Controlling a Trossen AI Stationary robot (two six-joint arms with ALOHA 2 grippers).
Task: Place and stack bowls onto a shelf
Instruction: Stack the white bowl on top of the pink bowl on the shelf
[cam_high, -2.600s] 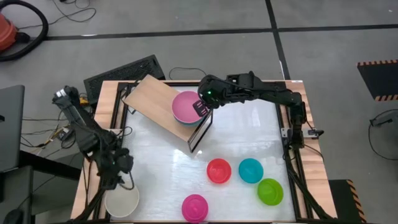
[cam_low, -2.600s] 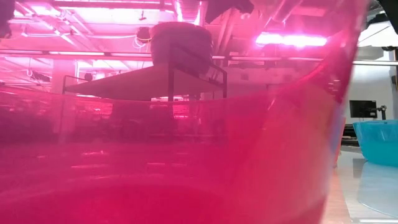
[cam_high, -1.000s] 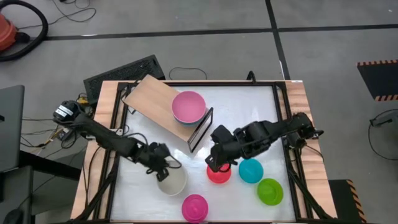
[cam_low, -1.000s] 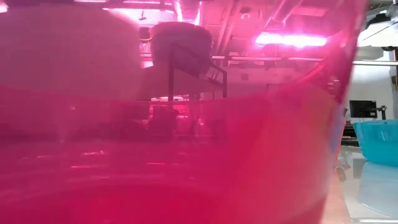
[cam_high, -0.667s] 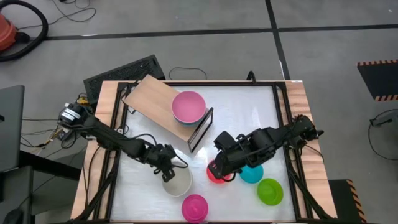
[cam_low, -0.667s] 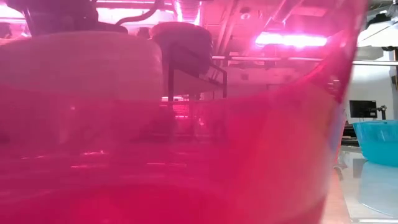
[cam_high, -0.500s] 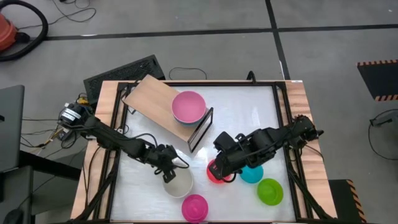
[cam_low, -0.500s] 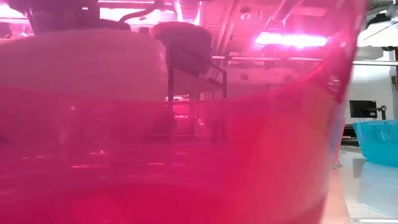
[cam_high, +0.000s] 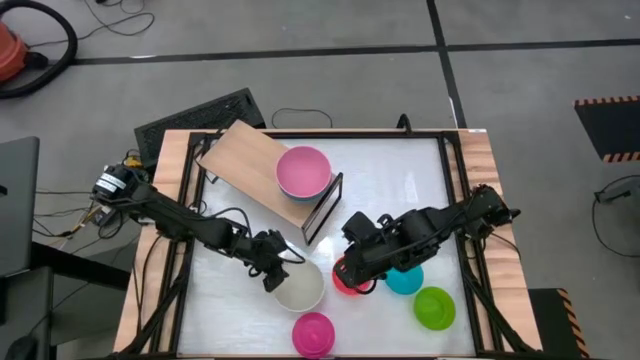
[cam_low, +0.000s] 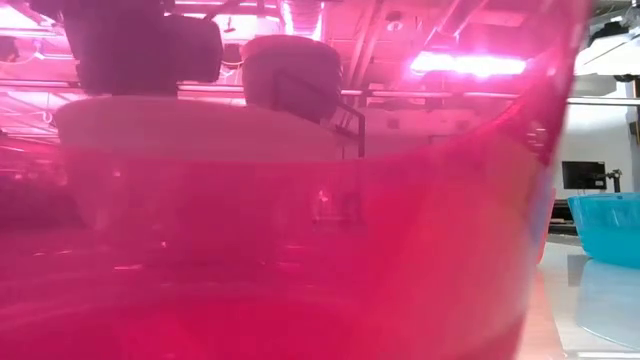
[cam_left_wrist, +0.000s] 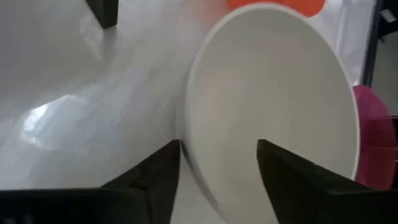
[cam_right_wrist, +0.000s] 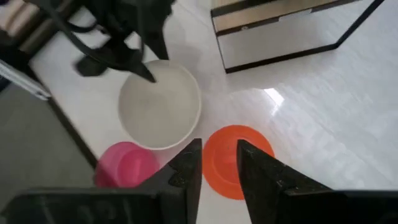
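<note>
My left gripper (cam_high: 275, 268) (cam_left_wrist: 219, 146) is letting go of the white bowl (cam_high: 300, 290) (cam_left_wrist: 273, 93) near the table's middle. My right gripper (cam_high: 355, 272) (cam_right_wrist: 221, 149) hovers open above the red bowl (cam_high: 341, 284) (cam_right_wrist: 230, 134), which sits on the table; its fingertips are over the bowl's left rim and do not touch it. The shelf (cam_high: 245, 160) stands at the far left. A light pink bowl (cam_high: 303, 170) sits on it, nested in a blue-grey one. The teal (cam_high: 405, 280), lime green (cam_high: 434, 307) and magenta (cam_high: 313, 332) bowls rest on the table near the front. My left gripper is open astride the white bowl's far-left rim (cam_left_wrist: 188, 134), one finger (cam_left_wrist: 158, 177) outside the wall and the other inside the hollow. The fingers come from above, pointing down. In the low view the white bowl (cam_low: 200, 160) stays level and rests on the table.
The magenta bowl (cam_low: 400, 280) stands right before the low camera and fills that view. A black slab (cam_high: 195, 115) lies beyond the table's far-left corner. The shelf's black end frame (cam_high: 322, 210) stands between the shelf and the grippers. Bare table shows at the far right (cam_high: 400, 180).
My left gripper has carried the white bowl toward the table's right and now lets go of it beside the red bowl. My right gripper moved from the shelf to over the red bowl, opened partway, and is still moving.
</note>
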